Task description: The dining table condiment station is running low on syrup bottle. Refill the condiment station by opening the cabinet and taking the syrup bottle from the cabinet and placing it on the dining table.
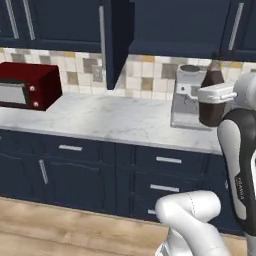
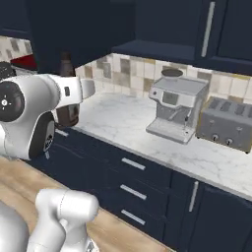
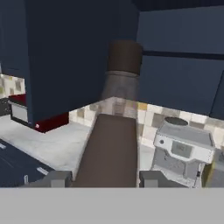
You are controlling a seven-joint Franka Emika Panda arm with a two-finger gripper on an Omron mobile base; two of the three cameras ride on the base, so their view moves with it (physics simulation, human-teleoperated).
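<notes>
Gripping a dark brown pear-shaped syrup bottle (image 3: pixel 114 144)

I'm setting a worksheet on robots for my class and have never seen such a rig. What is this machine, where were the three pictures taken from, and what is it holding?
It is a white robot arm in a simulated kitchen. Two pictures come from cameras on its base, behind it to the left and right; the third looks along its hand. The hand grips a brown syrup bottle, held in the air in front of the open cabinet door. On the marble counter stand a red toaster oven, a coffee machine and a toaster.
</notes>
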